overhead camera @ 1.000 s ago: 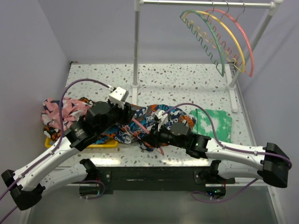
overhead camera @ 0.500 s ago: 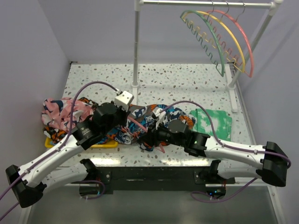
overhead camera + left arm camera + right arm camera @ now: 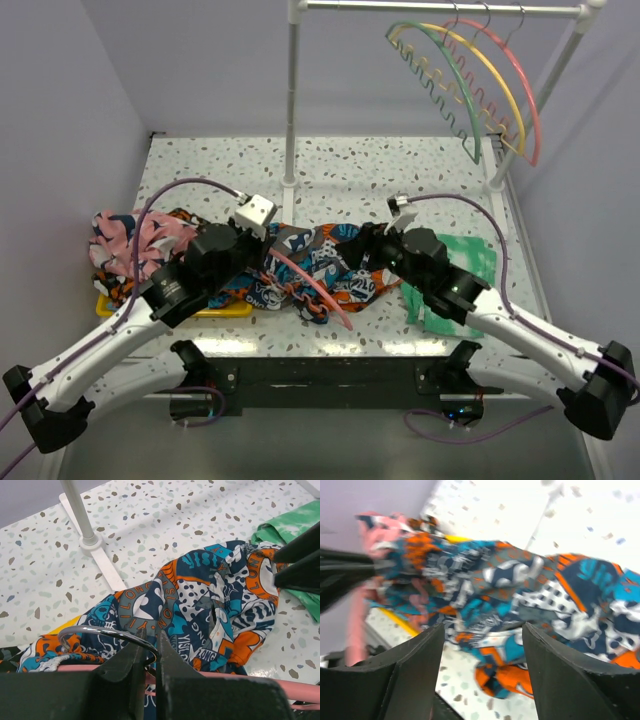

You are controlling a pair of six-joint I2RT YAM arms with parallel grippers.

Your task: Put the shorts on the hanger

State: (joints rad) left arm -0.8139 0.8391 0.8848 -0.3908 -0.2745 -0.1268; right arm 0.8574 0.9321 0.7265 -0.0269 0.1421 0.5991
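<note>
One step is under way: my left claw (image 3: 150, 652) is clamped on the thin coral-pink arched hanger (image 3: 280, 690) by its metal hook (image 3: 100, 630). My right claw (image 3: 482, 627) stands apart and empty. In my judgement, the orange-teal printed fabric shorts (image 3: 200, 595) are not yet hung.

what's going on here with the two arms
The left gripper is shut on the metal hook of the pink hanger, which is held above the shorts on the table. The right gripper is open over the shorts, holding nothing. The shorts are not on the hanger yet.
</note>
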